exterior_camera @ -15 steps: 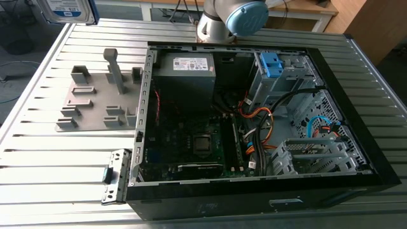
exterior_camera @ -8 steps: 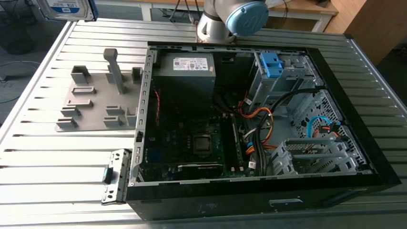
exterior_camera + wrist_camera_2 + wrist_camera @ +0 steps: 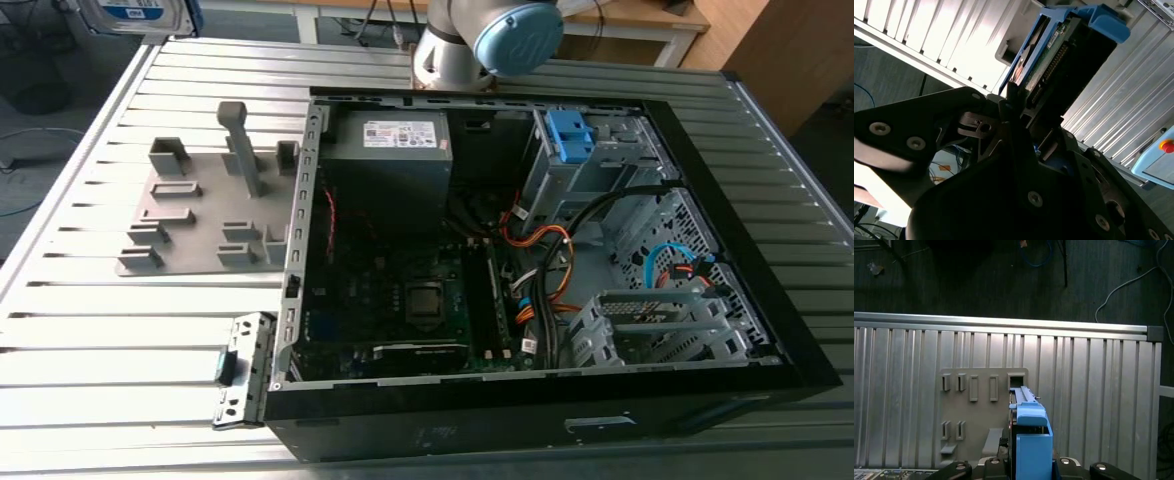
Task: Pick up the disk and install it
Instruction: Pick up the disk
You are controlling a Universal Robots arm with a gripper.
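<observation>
Setting: robotics lab or workshop.
Bench: ribbed metal table point(image 3: 80, 330), lower left, exterior view.
Equipment: robot arm point(image 3: 487, 40), upper centre.
Floor: loose cables point(image 3: 1041, 260), first wrist view.

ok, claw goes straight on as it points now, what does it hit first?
The claw is shut on the disk, which leads. Straight on, the disk probably meets the grey slotted holder on the table, near a corner slot; the gap to it is unclear.

disk point(image 3: 1054, 52) | blue carrier frame | edge-on | gripped in pincer point(image 3: 1028, 117)
</observation>
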